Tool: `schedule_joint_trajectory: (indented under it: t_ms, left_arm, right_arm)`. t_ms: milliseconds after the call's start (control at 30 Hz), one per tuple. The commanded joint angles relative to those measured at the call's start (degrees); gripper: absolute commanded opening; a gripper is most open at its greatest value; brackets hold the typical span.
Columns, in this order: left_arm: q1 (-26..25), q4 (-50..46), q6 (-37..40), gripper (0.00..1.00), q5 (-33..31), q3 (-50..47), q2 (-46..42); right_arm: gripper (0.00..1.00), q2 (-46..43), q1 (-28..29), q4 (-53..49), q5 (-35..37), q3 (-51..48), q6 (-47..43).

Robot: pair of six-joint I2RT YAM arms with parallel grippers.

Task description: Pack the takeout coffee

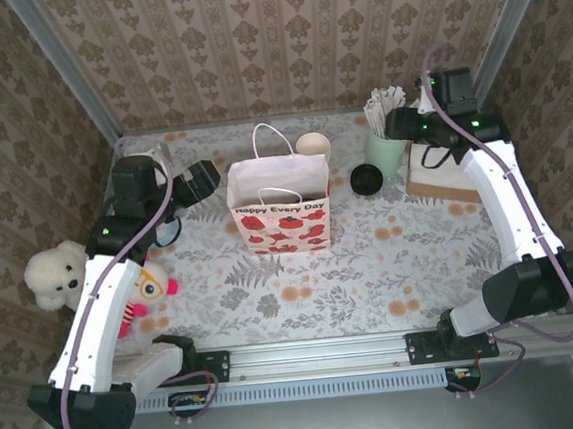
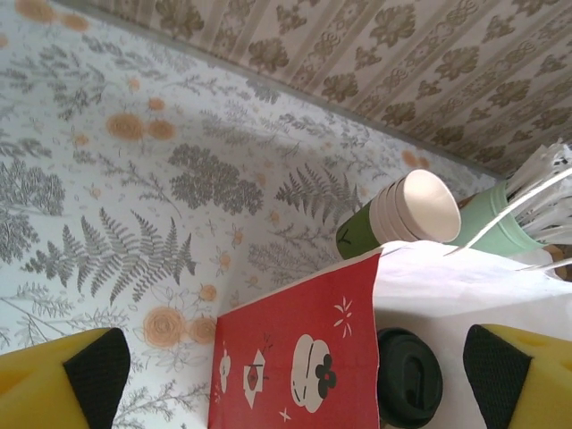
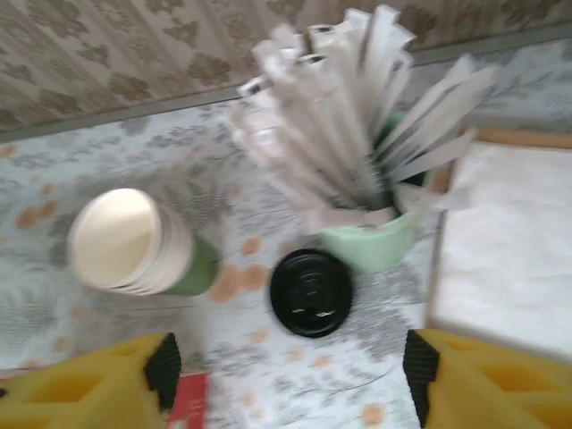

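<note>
The takeout coffee [image 2: 408, 377] shows its round black lid, seen from above inside the white paper bag [image 1: 279, 215]. It sits just past the bag's red side panel [image 2: 268, 357]. My left gripper [image 1: 206, 179] hovers at the bag's left end, a little clear of the rim. In the left wrist view the left gripper [image 2: 295, 375] is open with nothing between its fingers. At the back right, my right gripper [image 1: 406, 126] is above the mint cup. In its own blurred view the right gripper [image 3: 290, 375] is open and empty.
Behind the bag stands a stack of cream-rimmed cups [image 1: 312, 144]. On the table right of the bag lies a separate black lid [image 1: 368, 179], beside the mint cup of wrapped sticks [image 1: 389, 152]. A wooden tray of white paper [image 1: 444, 181] is at far right. Plush toys [image 1: 56, 275] lie at left.
</note>
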Motion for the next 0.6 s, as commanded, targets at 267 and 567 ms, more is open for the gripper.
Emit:
schedule_joint_trajectory:
  t_ms: [267, 567]
  left_arm:
    - [1.62, 4.67, 2.17, 1.00, -2.43, -3.41, -1.45]
    - [1.80, 4.53, 1.68, 1.00, -2.98, -3.92, -1.44]
  right_arm:
    - [0.40, 11.59, -4.81, -1.73, -2.94, 6.83, -12.29]
    - [0.32, 16.67, -4.47, -1.90, -2.52, 10.00, -13.05]
